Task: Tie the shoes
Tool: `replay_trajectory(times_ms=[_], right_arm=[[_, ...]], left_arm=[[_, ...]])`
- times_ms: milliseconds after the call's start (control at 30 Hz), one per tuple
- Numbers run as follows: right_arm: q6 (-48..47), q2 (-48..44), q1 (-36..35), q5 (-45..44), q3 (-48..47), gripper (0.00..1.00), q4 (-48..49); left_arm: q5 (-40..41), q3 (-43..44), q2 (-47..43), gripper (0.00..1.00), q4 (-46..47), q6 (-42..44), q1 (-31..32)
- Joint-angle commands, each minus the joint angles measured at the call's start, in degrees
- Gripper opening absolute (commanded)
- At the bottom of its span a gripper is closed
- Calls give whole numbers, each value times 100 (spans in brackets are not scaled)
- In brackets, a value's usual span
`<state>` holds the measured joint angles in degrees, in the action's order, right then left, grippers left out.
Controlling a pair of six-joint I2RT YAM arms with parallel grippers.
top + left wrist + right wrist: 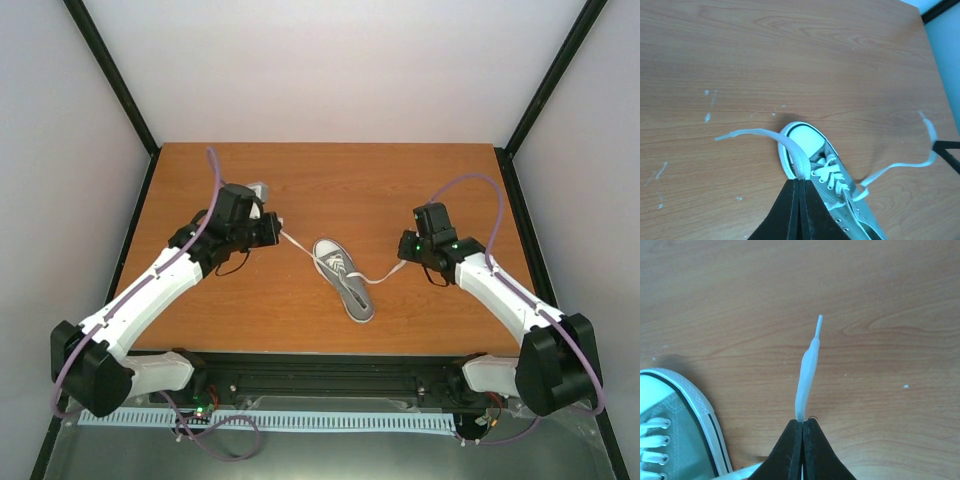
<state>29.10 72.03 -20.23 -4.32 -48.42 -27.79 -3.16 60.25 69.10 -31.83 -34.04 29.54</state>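
**Both laces pinched and drawn out sideways**

The shoe (pixel 345 280) lies near the middle of the worktop (pixel 330 180), a little toward the near edge. Its toe points toward the far left corner and its heel toward the near edge. The left gripper (pixel 277 229) is closed tight on the left lace (pixel 792 150), which runs straight from the shoe toward the worktop's left edge. The lace's loose tip curls out past the grip. The right gripper (pixel 802 421) is likewise closed tight on the right lace (pixel 808 365), stretched toward the right edge, with a short tip sticking out beyond the grip. The grippers are well apart, with the shoe between them.
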Motion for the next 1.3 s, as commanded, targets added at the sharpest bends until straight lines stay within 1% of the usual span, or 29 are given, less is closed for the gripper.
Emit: replay_trajectory(times_ms=[0,133,267,367,500,633,733,867,900,933,1000,1033,1067,1100,1167,1233,1267], right_arm=[[274,111,10,193,276,3,59],[394,80,10,361,394,3,210],[301,-9,10,242,285,3,87],[180,-64,11,146,175,3,-19],[168,-51,10,161,190,3,-38],[232,-25,10,236,268,3,43],[245,37,6,228,344,3,112],[154,275,37,135,316,3,159],[143,337,70,159,278,5,160],[133,395,112,211,240,14,148],[109,437,194,257,148,46,101],[89,397,229,256,127,60,108],[38,312,244,279,130,70,168],[-47,194,247,350,142,75,260],[-314,-91,251,816,197,79,610],[-636,-388,248,1815,276,80,1191],[-820,-501,247,2614,325,80,1542]], left_arm=[[-433,233,100,1,260,258,-42],[-368,45,-9,1,362,197,-80],[-320,58,-105,1,325,280,-337],[-507,83,-168,1,326,357,-669],[-793,79,-114,1,353,456,-728],[-515,180,-102,1,78,656,-765],[-901,176,-129,1,99,757,-765],[-1634,-94,-189,1,460,886,-765],[-1833,-165,-201,1,657,924,-765],[-2053,-224,-199,1,800,971,-765],[-2567,-276,-126,1,1048,1117,-765],[-2849,-277,-53,1,1144,1202,-765],[-3118,-265,38,1,1232,1312,-758],[-3414,-256,121,1,1311,1439,-745],[-3996,-234,308,1,1482,1653,-647],[-4404,-202,408,1,1588,1875,-491],[-4549,-193,443,1,1637,1957,-425]])
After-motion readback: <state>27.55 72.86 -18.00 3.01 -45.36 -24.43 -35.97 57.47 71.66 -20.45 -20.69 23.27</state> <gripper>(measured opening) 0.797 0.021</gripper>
